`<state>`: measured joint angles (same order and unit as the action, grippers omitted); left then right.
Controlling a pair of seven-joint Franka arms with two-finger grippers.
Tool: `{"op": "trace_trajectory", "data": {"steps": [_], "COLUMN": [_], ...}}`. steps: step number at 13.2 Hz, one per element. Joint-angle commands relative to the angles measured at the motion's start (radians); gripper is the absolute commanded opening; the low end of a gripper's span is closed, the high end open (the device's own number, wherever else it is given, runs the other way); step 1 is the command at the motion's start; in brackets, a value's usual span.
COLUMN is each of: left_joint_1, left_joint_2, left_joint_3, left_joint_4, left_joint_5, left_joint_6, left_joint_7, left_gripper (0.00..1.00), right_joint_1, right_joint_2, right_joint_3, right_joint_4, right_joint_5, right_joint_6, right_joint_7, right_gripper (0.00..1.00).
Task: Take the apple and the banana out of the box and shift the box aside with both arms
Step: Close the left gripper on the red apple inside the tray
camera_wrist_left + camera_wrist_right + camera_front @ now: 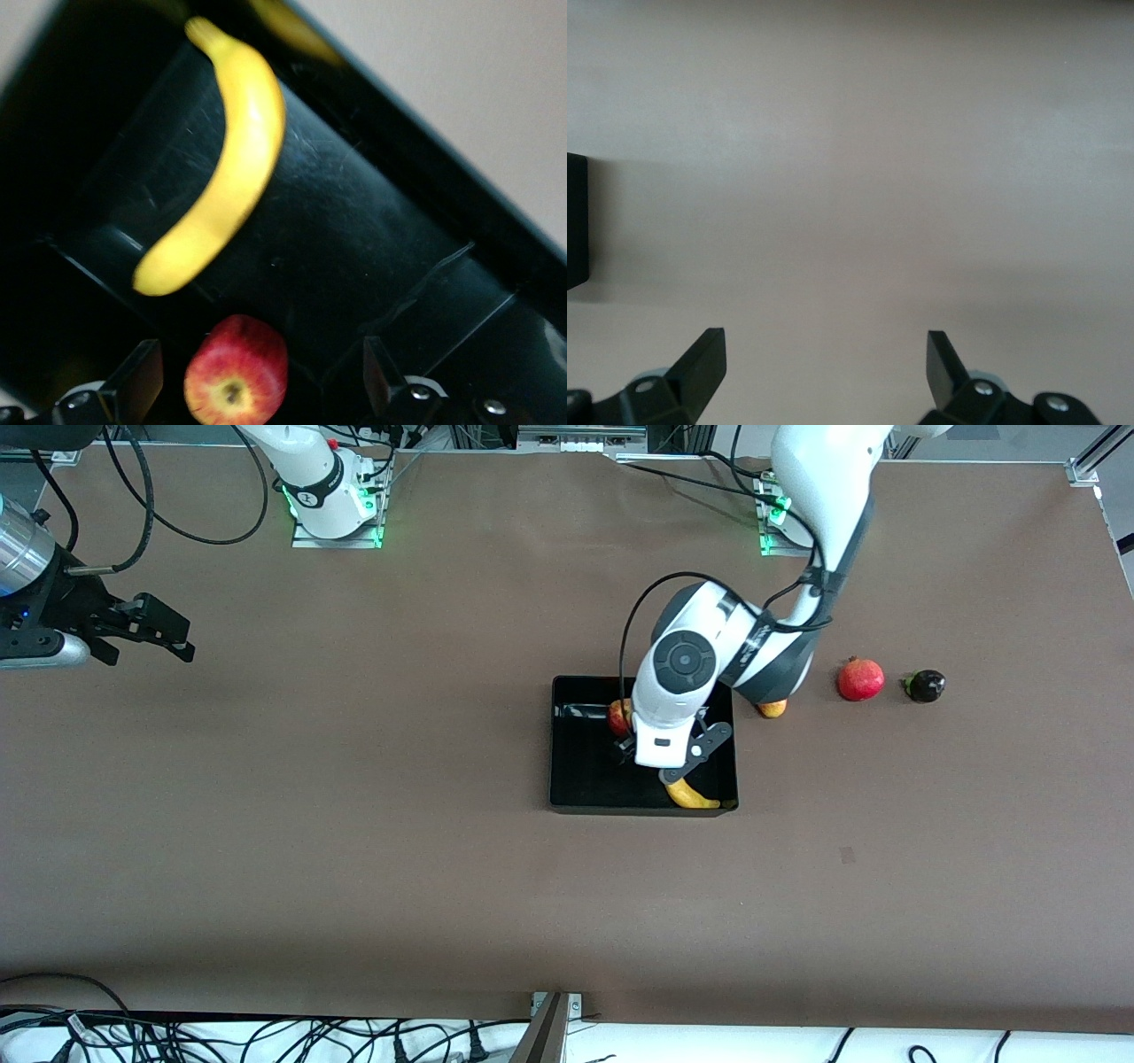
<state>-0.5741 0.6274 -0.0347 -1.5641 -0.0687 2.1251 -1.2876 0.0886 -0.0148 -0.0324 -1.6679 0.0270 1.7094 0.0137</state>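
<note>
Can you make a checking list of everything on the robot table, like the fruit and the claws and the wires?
Surface: brown table, mostly bare.
Job's things: black box mid-table; banana and apple both lie inside it, apart.
Clutter: pomegranate and a small dark fruit toward the left arm's end; a mango peeks out beside the box.
Grippers: left gripper open, over the box, above the apple, holding nothing. Right gripper open, empty, waiting over bare table at the right arm's end.
Cables: black cables near the bases and along the table's edge nearest the camera.
Surroundings: white floor, a metal stand and frame rails beyond the table.
</note>
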Motion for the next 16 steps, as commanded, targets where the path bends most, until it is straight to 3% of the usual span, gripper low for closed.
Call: {"op": "trace_trajectory", "data": {"steps": [1,7,15,16], "left_joint_1": [-0.026,-0.055,-0.049,-0.049], "left_joint_2": [0.064,0.069,0.060,0.060], "left_joint_3": [0.002,-0.050,-0.079,-0.086], "left_joint_4": [0.016,-0.115,-0.136,-0.137], "left_joint_5": [-0.008,0.044,0.043,0.044], "left_joint_6": [0.050,0.153,0.153,0.153], "left_joint_7": [-0.006,0.021,0.002,-0.024], "left_gripper": [1.00,1.00,1.00,0.64], "right_joint_1": [-0.015,-0.013,-0.015,-0.015], "right_joint_2": [0.004,0.004,0.006,0.006], "right_joint_3": [0.014,0.014,0.014,0.014], "right_joint_4": [0.013,0.014,0.013,0.013], "right_joint_5": [-0.010,-0.010,-0.010,-0.012], "right_joint_6": [-0.002,-0.002,-0.002,-0.002], "right_joint_7": [0.000,0.000,0.000,0.000], "right_gripper": [1.00,1.00,1.00,1.00]}}
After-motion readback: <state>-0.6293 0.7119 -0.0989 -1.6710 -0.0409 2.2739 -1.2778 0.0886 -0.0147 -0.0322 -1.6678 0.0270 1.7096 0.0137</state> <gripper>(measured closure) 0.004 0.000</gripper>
